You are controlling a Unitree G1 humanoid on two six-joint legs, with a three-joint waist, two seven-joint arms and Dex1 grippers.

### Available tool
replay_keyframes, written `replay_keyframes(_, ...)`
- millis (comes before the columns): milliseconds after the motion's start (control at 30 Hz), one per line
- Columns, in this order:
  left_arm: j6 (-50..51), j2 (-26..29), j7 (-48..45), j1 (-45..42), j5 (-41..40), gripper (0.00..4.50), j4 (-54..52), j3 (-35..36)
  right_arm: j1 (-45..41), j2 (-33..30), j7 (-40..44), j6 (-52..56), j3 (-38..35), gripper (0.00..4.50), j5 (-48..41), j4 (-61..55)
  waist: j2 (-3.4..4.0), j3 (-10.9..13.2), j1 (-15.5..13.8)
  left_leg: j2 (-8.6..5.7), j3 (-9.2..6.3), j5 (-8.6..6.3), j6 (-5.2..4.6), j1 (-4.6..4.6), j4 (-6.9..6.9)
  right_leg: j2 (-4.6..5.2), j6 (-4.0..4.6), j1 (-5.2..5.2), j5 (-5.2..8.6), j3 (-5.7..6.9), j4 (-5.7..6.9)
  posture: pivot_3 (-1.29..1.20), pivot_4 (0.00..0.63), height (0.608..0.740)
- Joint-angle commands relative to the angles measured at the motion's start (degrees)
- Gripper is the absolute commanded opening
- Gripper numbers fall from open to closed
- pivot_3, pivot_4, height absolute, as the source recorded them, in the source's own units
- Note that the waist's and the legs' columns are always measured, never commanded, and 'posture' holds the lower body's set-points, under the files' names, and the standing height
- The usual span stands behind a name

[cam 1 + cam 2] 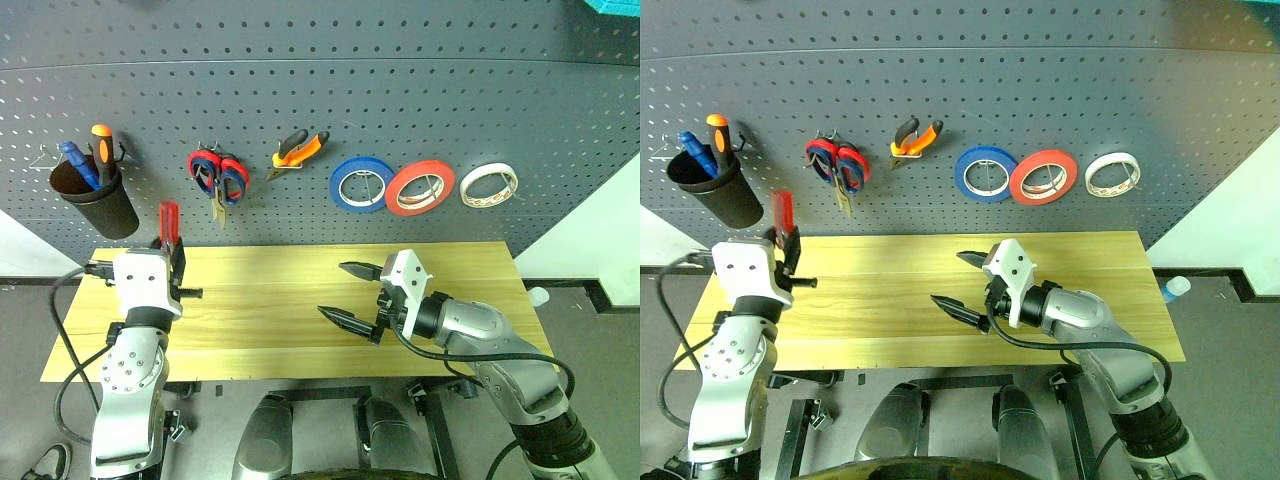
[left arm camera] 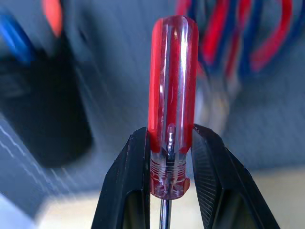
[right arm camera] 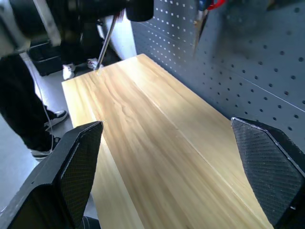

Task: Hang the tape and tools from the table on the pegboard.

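My left gripper [image 1: 176, 252] is shut on the slim red-handled screwdriver [image 1: 169, 221], held upright with the handle up, in front of the pegboard [image 1: 400, 100] over the table's left end. In the left wrist view both fingers [image 2: 127, 183] clamp the base of the screwdriver's clear red handle [image 2: 172, 90]. My right gripper [image 1: 335, 290] stands open over the middle of the wooden table [image 1: 270, 300], with nothing between its fingers [image 3: 80, 164]. The cream-white tape [image 1: 489, 185] and the orange-and-black pliers [image 1: 300, 149] hang on the pegboard.
A black cup [image 1: 95, 198] holding an orange-topped screwdriver hangs at the board's left. Scissors with red and blue handle loops [image 1: 218, 176], a blue roll [image 1: 362, 184] and a red roll [image 1: 420, 187] hang along the board. A person's dark trouser leg and sneaker [image 3: 45, 119] stand beyond the table's left end.
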State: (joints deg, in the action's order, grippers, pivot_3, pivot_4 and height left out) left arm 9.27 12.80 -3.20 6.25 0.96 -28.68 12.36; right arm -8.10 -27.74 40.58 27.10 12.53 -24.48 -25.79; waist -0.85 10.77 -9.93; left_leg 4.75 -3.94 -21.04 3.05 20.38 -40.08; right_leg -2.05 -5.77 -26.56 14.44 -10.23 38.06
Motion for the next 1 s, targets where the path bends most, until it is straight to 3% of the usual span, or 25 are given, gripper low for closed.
replay_keyframes(33, -5.34, -0.01, 1.54, -1.46, 2.68, 0.85, -1.18, -0.58, -2.05, 0.73, 2.15, -2.17, -1.08, 4.5, -1.22, -0.61, -0.01, -0.06, -0.37, 0.0, 0.0, 0.0, 0.0, 0.0, 0.0, 0.0, 0.0, 0.0, 0.0, 0.0, 0.0, 0.37, 0.092, 0.677)
replay_keyframes(300, -14.88, 0.72, 2.7, -2.63, 8.79, 0.85, -0.1, -3.75, -5.57, 1.31, 5.67, -5.35, -1.4, 4.5, -0.93, 3.8, -0.28, -0.76, -2.56, 0.0, 0.0, 0.0, 0.0, -0.03, 0.0, 0.0, 0.02, 0.02, -0.04, 0.02, 0.03, 0.4, 0.067, 0.677)
replay_keyframes(433, -14.96, 0.91, 3.62, -6.15, 9.17, 0.85, 0.74, -2.45, -7.76, 5.05, 5.85, -5.35, -4.28, 4.5, -6.78, 2.32, -0.27, -1.28, -4.44, 0.0, 0.0, 0.01, 0.01, -0.04, -0.01, 0.0, 0.06, 0.03, -0.06, 0.03, 0.05, 0.41, 0.067, 0.677)
replay_keyframes(600, -14.65, 2.72, 4.53, -12.62, 8.79, 0.85, 4.55, 0.12, -10.9, 8.62, 3.26, -3.63, -7.27, 4.5, -12.12, -1.14, -0.23, -1.6, -6.36, 0.0, -0.01, 0.05, 0.07, -0.1, -0.02, -0.01, 0.12, 0.08, -0.12, 0.08, 0.1, 0.41, 0.066, 0.677)
replay_keyframes(1000, -19.32, 6.88, 4.98, -32.42, 6.69, 0.85, 20.93, 0.87, -11.47, 8.39, 0.79, -2.25, -7.31, 4.5, -12.42, -2.98, -0.34, -2.87, -9.73, 0.0, -0.08, 0.25, 0.45, -0.1, -0.02, -0.01, 0.19, 0.11, -0.16, 0.22, 0.1, 0.39, 0.054, 0.677)
